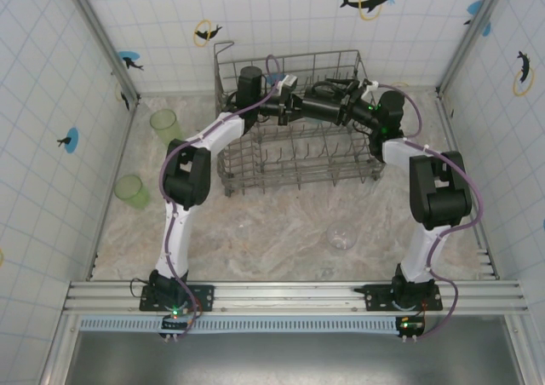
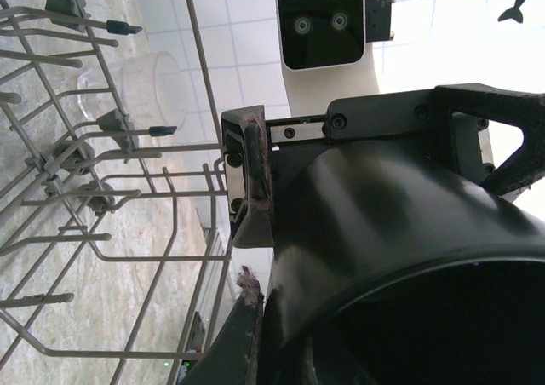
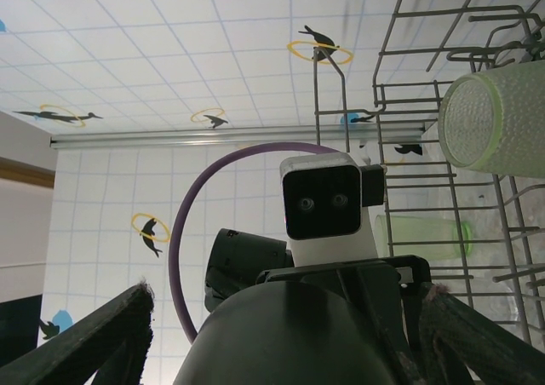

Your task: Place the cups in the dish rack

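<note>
A black mug hangs on its side above the dish rack, between my two grippers. My left gripper is shut on the mug's wall at the rim; in the left wrist view one fingertip presses the outside and the other is hidden. My right gripper comes from the right with its fingers on both sides of the mug's body. In the left wrist view one of its pads lies against the mug's side. A clear cup and a green tumbler sit in the rack.
Two green tumblers stand on the table left of the rack. A clear glass stands in front of it, near the right arm. Tiled walls close in the back and both sides.
</note>
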Motion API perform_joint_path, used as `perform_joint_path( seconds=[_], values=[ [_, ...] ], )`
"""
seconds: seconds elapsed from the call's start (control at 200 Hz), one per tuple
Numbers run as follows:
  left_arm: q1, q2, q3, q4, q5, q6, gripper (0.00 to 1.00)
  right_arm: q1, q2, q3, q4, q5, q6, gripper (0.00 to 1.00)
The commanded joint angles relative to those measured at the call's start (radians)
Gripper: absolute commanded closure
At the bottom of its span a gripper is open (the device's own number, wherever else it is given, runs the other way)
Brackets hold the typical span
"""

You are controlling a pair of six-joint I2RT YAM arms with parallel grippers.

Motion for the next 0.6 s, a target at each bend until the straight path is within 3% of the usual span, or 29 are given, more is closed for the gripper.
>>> perform_joint_path(
  seconds=[0.0, 0.115, 0.27, 0.41, 0.595],
  values=[
    [0.011, -0.002, 0.057, 0.130, -0.112, -0.052, 0.83, 0.036, -0.006, -0.006, 0.022, -0.098, -0.012, 0.72],
    [0.013, -0.005, 0.049, 0.154, -0.113, -0.070, 0.77, 0.030, 0.003, -0.001, 0.022, -0.096, -0.011, 0.72],
    [0.013, -0.013, 0.039, 0.178, -0.120, -0.083, 0.77, 0.024, 0.010, 0.000, 0.000, -0.087, -0.023, 0.73],
    [0.013, -0.026, 0.008, 0.241, -0.111, -0.113, 1.00, 0.024, 0.020, 0.000, 0.001, -0.084, -0.021, 0.73],
    [0.012, -0.052, -0.052, 0.298, -0.105, -0.135, 1.00, 0.023, 0.036, 0.014, 0.002, -0.084, -0.020, 0.71]
  ],
)
